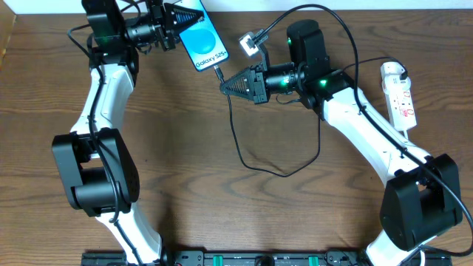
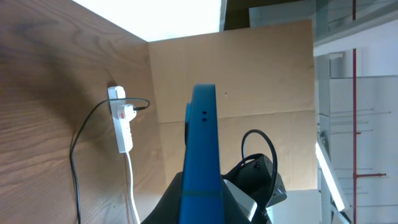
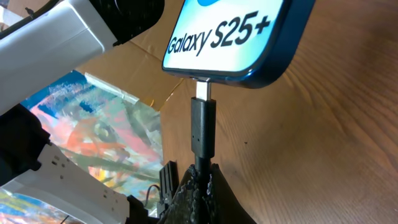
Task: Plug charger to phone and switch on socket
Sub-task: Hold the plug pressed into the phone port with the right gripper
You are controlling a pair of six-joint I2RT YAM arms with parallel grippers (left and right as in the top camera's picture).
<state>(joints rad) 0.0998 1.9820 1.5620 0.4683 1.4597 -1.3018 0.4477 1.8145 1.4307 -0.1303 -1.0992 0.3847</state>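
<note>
My left gripper is shut on the phone, blue-edged with a light blue "Galaxy S25+" screen, at the far middle of the table. In the left wrist view the phone stands edge-on between the fingers. My right gripper is shut on the charger cable just behind its black connector. The connector's metal tip is partly inside the phone's bottom port. The black cable loops over the table to the white power strip at the far right.
The small white-and-grey block near the phone is the camera on my right arm. The strip with its white cord shows in the left wrist view. Cardboard walls stand behind the table. The wooden table spreads in front.
</note>
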